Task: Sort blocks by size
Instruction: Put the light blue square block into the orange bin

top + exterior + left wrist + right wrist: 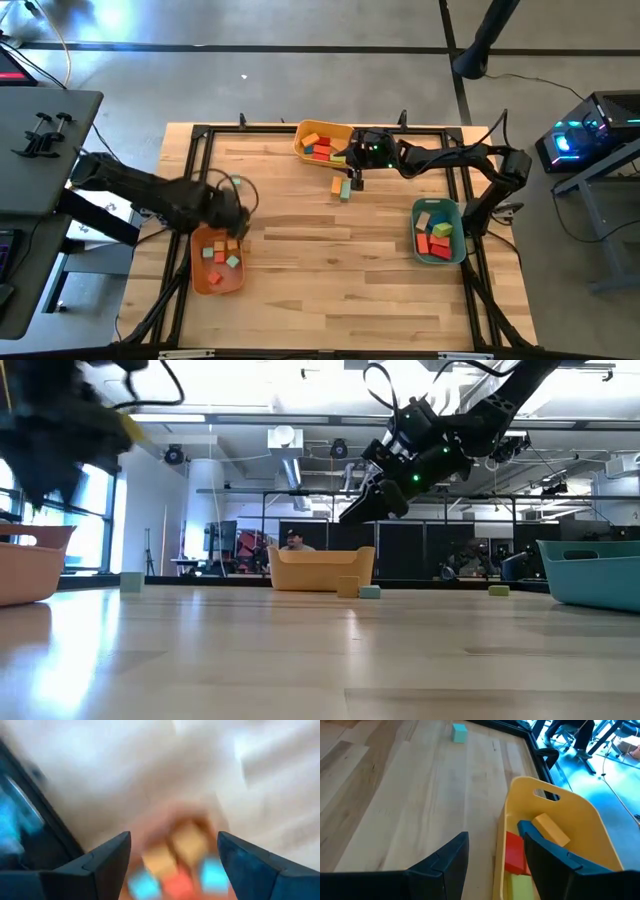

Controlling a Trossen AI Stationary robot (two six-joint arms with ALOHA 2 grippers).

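Observation:
My left gripper (238, 222) hangs open and empty over the far end of the orange bin (215, 262). In the left wrist view (172, 845) tan, red and blue blocks (187, 847) lie below it in the bin. My right gripper (354, 172) is open and empty, raised above the table in the low view (365, 505). It is at the near right corner of the yellow bin (555, 820), which holds red, orange, yellow and blue blocks (515, 852). A tan block (337, 185) and a teal block (346, 190) lie on the table beside it.
A teal bin (438, 232) with red, green and tan blocks stands at the right. A lone teal block (459, 732) lies on the table toward the left arm. A black frame (200, 150) runs round the tabletop. Bare wood lies in the middle and near parts.

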